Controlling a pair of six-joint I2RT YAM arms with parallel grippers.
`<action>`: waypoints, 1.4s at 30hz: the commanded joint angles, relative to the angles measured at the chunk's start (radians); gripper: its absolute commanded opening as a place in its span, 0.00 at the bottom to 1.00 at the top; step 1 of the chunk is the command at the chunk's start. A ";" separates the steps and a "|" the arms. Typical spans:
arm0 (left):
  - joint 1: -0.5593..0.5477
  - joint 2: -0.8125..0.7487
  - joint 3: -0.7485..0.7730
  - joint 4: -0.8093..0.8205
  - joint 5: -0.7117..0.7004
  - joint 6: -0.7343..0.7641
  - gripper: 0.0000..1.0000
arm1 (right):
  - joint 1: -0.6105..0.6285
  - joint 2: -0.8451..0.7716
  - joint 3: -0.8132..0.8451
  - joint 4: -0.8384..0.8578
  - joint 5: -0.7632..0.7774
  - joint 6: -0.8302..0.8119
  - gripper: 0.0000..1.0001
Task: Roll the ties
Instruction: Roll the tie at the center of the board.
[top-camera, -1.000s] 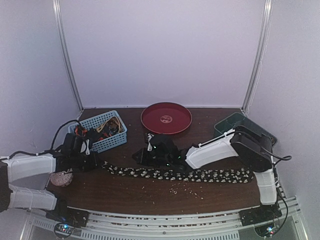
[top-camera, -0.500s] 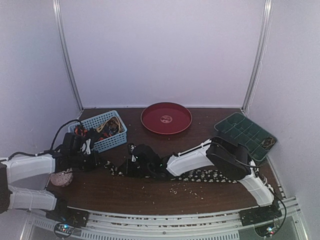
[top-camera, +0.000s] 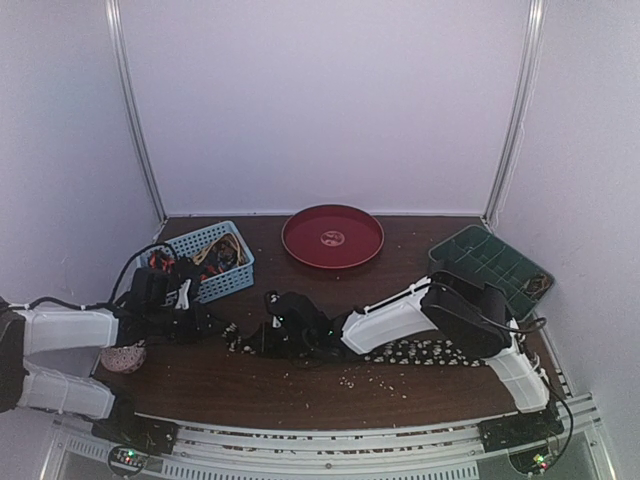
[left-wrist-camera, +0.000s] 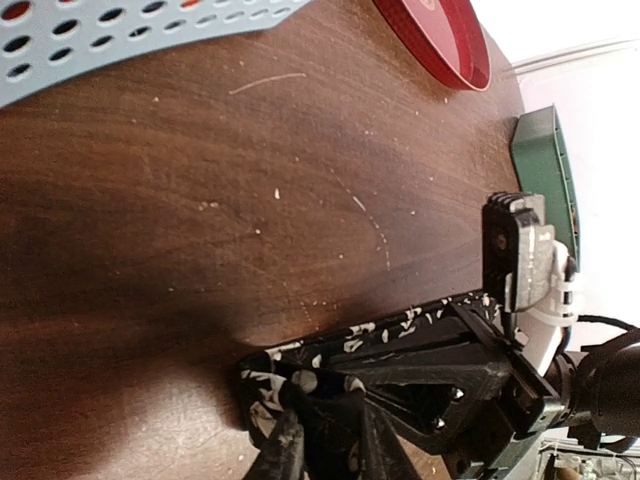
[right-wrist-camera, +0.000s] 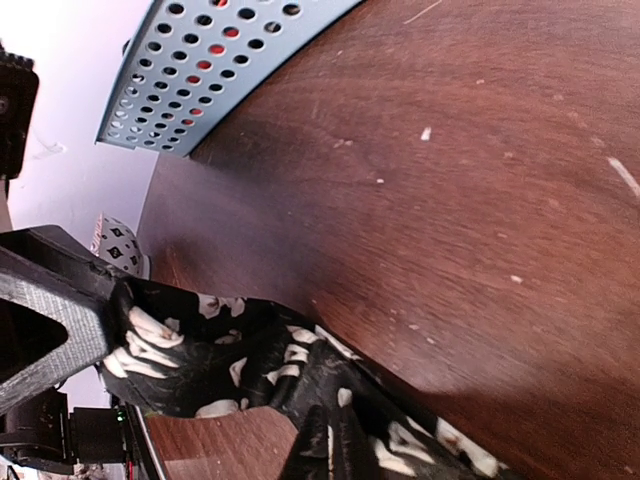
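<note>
Pinching the speckled tie in my right gripper, jaws pressed together on a bunched fold. My left gripper meets the same end with fingers slightly apart and fabric between them; can't tell if they grip. The rest of the tie lies flat on the table behind my right fingers.

Containers:
- Blue basket, just beyond my left fingers: tangle of orange, red and dark ties.
- Red dish, farther out: pale mark at centre.
- Green compartment tray, well apart to the right: small item in the end cell, unclear what.
</note>
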 joint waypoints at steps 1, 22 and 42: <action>-0.016 0.031 -0.012 0.102 0.036 -0.020 0.20 | 0.002 -0.088 -0.059 -0.018 0.067 0.008 0.08; -0.114 0.222 0.003 0.320 0.047 -0.072 0.01 | 0.012 -0.191 -0.189 0.059 0.135 0.031 0.33; -0.149 0.199 0.016 0.265 -0.045 -0.054 0.00 | 0.012 -0.140 -0.130 0.035 0.100 0.035 0.35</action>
